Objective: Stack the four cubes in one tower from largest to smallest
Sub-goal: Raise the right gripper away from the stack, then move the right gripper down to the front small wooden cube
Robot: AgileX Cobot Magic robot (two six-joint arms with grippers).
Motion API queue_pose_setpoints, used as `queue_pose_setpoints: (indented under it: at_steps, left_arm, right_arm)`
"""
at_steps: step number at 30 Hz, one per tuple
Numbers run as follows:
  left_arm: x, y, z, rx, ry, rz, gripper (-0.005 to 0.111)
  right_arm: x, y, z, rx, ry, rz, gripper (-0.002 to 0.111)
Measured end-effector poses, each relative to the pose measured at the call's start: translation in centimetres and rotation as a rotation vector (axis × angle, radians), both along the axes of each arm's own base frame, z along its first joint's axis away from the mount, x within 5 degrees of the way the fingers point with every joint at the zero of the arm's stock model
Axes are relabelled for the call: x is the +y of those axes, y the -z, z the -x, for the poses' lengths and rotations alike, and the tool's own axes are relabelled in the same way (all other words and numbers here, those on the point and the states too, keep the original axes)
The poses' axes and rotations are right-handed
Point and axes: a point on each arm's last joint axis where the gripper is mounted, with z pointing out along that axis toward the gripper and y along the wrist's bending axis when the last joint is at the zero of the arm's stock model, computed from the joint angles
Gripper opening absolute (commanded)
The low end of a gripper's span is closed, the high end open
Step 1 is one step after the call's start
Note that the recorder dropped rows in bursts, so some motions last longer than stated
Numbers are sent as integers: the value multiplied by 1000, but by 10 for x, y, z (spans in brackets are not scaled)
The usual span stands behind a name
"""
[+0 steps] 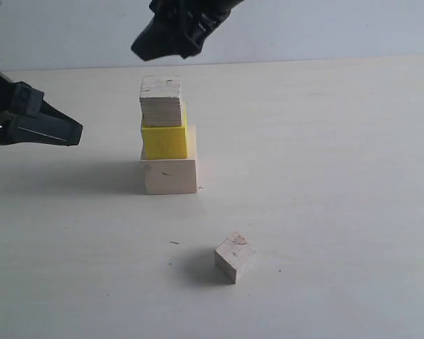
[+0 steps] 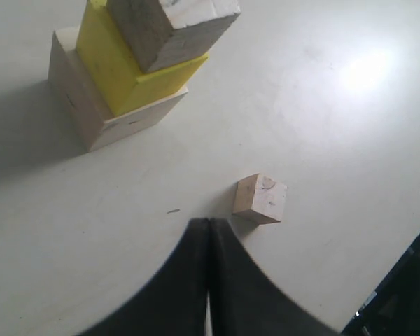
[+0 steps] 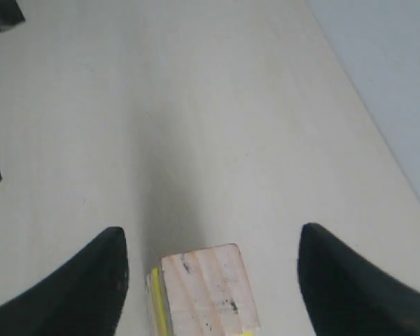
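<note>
Three cubes stand stacked on the table: the large pale wooden cube at the bottom, the yellow cube on it, the layered-plywood cube on top. The smallest pale cube with a knot mark lies alone nearer the front. My right gripper hangs open above the stack; between its fingers I look down on the plywood cube, untouched. My left gripper is shut and empty, left of the stack. In the left wrist view its fingertips point near the small cube, with the stack beyond.
The pale tabletop stretches wide to the right of the stack and in front of it. A light wall rises behind the table's far edge.
</note>
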Motion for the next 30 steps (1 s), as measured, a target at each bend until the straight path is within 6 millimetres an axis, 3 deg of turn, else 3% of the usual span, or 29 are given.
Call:
queue_pose_setpoints:
  at_steps: [7, 14, 17, 25, 30]
  left_arm:
    - [1, 0, -2, -17, -16, -2, 0]
    - [1, -1, -3, -21, -21, -2, 0]
    - [1, -1, -3, -25, -22, -3, 0]
    - [2, 6, -3, -28, -41, -13, 0]
    - [5, 17, -1, -16, -67, -27, 0]
  right_arm:
    - [-22, -43, 21, 33, 172, -16, 0]
    - [-32, -55, 34, 244, 369, -73, 0]
    - [-35, -40, 38, 354, 433, -56, 0]
    - [-51, 44, 61, 605, 582, 90, 0]
    - [-63, 70, 82, 670, 605, 155, 0]
